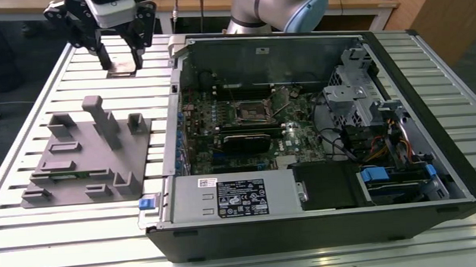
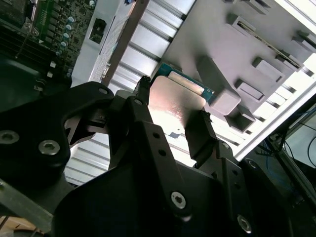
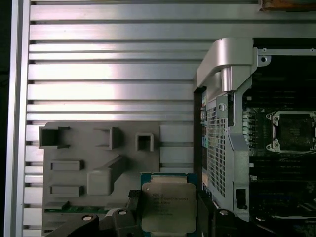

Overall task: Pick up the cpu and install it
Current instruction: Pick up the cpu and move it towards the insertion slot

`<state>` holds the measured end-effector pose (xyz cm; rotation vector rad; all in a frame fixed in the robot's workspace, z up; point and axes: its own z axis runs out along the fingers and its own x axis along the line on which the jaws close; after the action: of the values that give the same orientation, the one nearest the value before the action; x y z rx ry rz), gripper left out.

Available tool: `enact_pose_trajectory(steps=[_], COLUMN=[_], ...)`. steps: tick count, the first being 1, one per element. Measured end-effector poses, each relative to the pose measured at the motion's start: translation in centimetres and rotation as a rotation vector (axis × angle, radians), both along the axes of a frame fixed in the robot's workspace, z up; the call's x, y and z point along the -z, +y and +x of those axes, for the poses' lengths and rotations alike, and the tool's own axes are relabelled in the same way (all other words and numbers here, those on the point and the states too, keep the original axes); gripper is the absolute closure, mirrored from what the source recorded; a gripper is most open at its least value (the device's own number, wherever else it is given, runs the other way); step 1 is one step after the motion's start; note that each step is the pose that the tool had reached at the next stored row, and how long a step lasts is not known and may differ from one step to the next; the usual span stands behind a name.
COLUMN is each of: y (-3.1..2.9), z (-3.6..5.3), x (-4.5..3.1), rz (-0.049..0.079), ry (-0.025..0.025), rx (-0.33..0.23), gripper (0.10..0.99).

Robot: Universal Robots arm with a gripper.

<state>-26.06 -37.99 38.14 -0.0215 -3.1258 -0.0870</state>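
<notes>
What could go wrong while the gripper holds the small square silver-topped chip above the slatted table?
The black gripper pinches the flat silvery cpu by just two opposite edges, so it might slip or tilt. The grey metal case wall stands between it and the dark square socket frame; a low path could clip it. A tilted chip might seat badly.

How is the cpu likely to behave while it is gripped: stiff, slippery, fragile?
Probably stiff: the cpu looks flat, unbent, in the gripper. Likely slippery: its metal top is smooth and shines. Possibly fragile: it is thin, held only by its edges, so a hard squeeze may harm it.
</notes>
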Motion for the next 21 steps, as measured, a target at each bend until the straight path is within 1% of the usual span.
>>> enact_pose_trajectory(steps=[5, 6, 7, 17, 21], y=[0.0, 0.0, 0.0, 0.0, 0.0], z=[0.41, 0.82, 1.02, 2.44, 3.29], x=[-0.01, 0.0, 0.0, 0.0, 0.0], rz=[0.0, 0.0, 0.0, 0.0, 0.0], ry=[0.0002, 0.0, 0.0, -0.0001, 0.0001], rx=[0.0, 0.0, 0.0, 0.0, 0.0], gripper=[0.545, 0.545, 0.545, 0.545, 0.545])
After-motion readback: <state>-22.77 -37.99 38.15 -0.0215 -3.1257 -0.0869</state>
